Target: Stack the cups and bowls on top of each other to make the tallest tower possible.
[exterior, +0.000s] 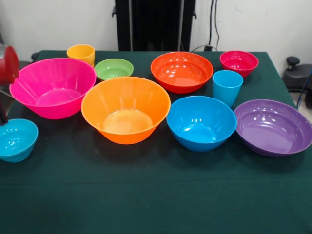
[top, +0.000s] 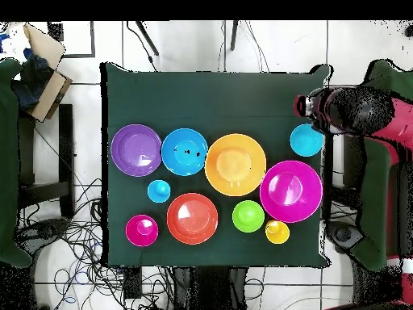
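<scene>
A lab: cables (top: 89, 242) are trailing over tiled floor (top: 185, 40) beside the cloth-covered table (top: 210, 97) and robot pedestal (exterior: 155, 24).

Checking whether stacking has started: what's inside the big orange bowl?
Nothing: the large glossy orange plastic bowl shows only its own bare bottom in both views. Nothing is nested in it. What lies beneath it is hidden.
</scene>
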You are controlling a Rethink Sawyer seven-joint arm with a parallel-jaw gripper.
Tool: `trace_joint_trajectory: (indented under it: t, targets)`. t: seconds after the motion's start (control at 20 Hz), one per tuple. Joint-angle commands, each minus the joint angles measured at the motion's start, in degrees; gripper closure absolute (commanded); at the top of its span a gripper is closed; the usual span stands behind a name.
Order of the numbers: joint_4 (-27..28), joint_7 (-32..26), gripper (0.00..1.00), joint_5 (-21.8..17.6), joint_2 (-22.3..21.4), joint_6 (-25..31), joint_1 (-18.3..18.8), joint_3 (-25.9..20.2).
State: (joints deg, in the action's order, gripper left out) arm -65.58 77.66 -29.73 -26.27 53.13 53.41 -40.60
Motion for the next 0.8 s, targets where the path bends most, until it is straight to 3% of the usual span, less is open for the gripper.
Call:
trace_joint_trajectory:
  t: [0.05,0.3,0.55,0.8]
  targets:
    - [2.01,-21.60,1.00,-6.16,5.39,1.08,-0.18,-0.43]
    - [-0.04,-21.21,1.00,-7.03,4.07,0.19,0.59,-0.72]
    - [-9.14,-17.94,1.00,-6.35,-2.12,-0.28,3.68,0.22]
    - [-14.60,-18.36,1.00,-7.49,-3.05,-3.94,7.55,-0.76]
